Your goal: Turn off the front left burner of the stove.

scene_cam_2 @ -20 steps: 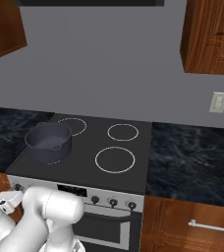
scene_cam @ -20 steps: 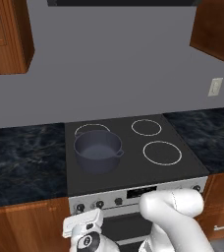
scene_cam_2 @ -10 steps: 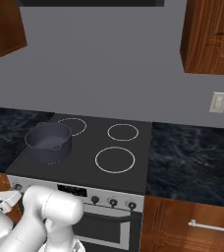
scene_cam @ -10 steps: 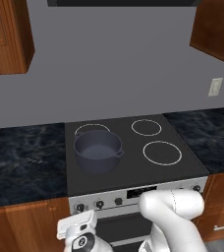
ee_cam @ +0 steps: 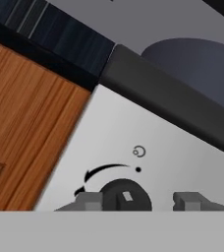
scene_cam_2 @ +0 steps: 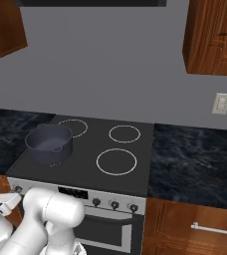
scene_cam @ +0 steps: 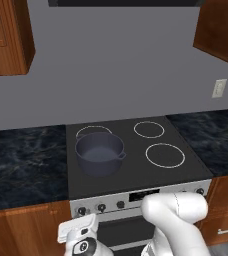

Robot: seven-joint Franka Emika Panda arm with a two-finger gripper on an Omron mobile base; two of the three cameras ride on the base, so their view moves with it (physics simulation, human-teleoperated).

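The stove [scene_cam: 136, 170] sits between two stretches of dark marbled counter [scene_cam: 21, 165], its flat black top marked with thin white rings and its silver front panel [scene_cam_2: 80, 194] carrying a row of small dark knobs and a dark display whose writing is too small to read. In the hand view the panel fills the lower middle, with a dark knob [ee_cam: 125, 196] at the bottom; above it are a curved black arrow, a black dot and a small ring symbol, but no legible words. The fingers [ee_cam: 138, 202] stand wide open, one tip touching the knob's left side, the other a little apart on its right; a firm grip cannot be told.

A dark grey pot [scene_cam: 100, 152] stands on the front left ring, empty as far as its inside shows. A wall outlet [scene_cam_2: 221, 103] hangs right of the stove, below wooden cabinets [scene_cam_2: 212, 35].
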